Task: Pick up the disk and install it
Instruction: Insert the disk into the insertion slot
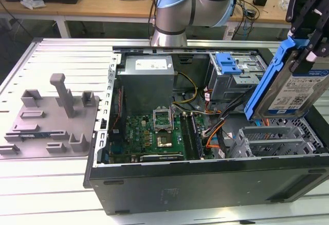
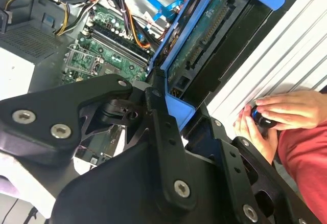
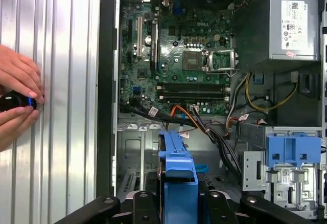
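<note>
The disk (image 1: pixel 299 89), a silver drive with a white-and-blue label in a bright blue bracket (image 1: pixel 267 78), hangs tilted above the open computer case (image 1: pixel 205 184) at the exterior view's right. My gripper (image 1: pixel 304 54) is shut on the disk's upper part. In the second wrist view the disk's green circuit side (image 2: pixel 204 35) shows, with the black fingers (image 2: pixel 158 116) pressed on the bracket. The bracket's edge (image 3: pixel 178 165) rises from my gripper (image 3: pixel 176 206) in the first wrist view, over the grey metal drive cage (image 1: pixel 272 140).
Inside the case lie the motherboard (image 1: pixel 154 132), cable bundles (image 1: pixel 216 127), a grey power supply (image 1: pixel 146 73) and a blue ribbed latch (image 1: pixel 229 63). A grey fixture plate (image 1: pixel 51 117) sits at the exterior view's left. A person's hands (image 3: pixel 15 101) hold a small black object beside the case.
</note>
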{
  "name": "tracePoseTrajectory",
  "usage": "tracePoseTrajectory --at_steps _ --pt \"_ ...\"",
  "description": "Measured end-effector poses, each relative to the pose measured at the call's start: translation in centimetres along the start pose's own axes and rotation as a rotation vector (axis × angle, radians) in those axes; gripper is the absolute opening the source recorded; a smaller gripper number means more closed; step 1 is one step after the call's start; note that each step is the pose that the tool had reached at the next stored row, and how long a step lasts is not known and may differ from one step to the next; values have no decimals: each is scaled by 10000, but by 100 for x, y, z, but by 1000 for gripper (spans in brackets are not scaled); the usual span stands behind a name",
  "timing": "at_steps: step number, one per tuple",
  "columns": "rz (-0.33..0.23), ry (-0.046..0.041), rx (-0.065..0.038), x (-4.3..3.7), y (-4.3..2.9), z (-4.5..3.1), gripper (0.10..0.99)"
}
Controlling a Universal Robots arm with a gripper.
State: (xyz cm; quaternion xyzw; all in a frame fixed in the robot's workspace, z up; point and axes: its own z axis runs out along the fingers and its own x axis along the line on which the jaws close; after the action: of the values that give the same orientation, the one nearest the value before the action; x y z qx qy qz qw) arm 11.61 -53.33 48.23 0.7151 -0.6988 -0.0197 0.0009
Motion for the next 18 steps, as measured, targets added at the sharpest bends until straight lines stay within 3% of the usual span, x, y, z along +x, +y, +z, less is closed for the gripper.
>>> tracePoseTrajectory --at_steps 18 --pt "-142 4 26 85 -9 133 369"
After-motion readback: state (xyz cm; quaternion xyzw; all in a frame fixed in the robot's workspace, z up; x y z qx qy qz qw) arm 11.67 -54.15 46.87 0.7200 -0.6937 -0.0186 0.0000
